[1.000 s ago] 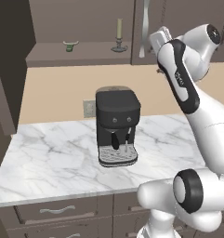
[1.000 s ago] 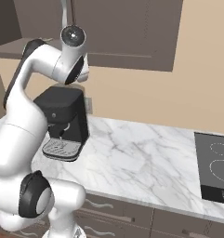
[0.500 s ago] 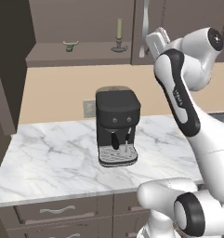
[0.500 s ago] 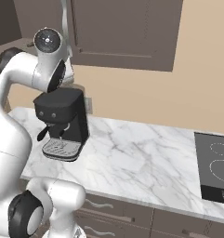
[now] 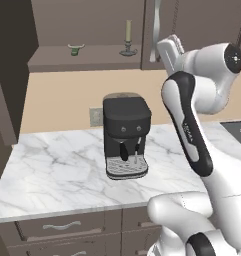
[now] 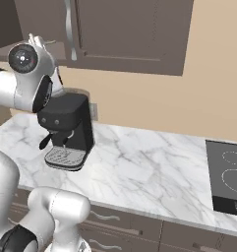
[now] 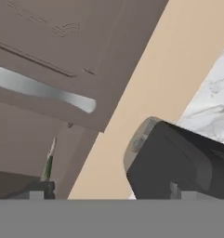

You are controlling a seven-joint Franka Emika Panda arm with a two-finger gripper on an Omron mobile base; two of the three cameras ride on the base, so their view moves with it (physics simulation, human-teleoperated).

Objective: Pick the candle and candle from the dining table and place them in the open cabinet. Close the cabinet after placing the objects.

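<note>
Currently no legible writing. Candle point(image 5: 128, 31): slim, olive-beige, upright on dark dish base, on cabinet point(image 5: 87, 55) shelf near small green candle point(image 5: 76, 48). End effector point(image 5: 170, 47): released, empty, above coffee machine point(image 5: 125, 135) on counter point(image 5: 62, 170).

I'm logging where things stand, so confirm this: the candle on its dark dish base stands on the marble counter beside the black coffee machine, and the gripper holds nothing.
Wrong about the place. The candle on its dark dish stands inside the open cabinet, on its floor, right of the small green candle, as the left base view shows. The black coffee machine has no candle beside it. The rest holds: the gripper holds nothing.
</note>
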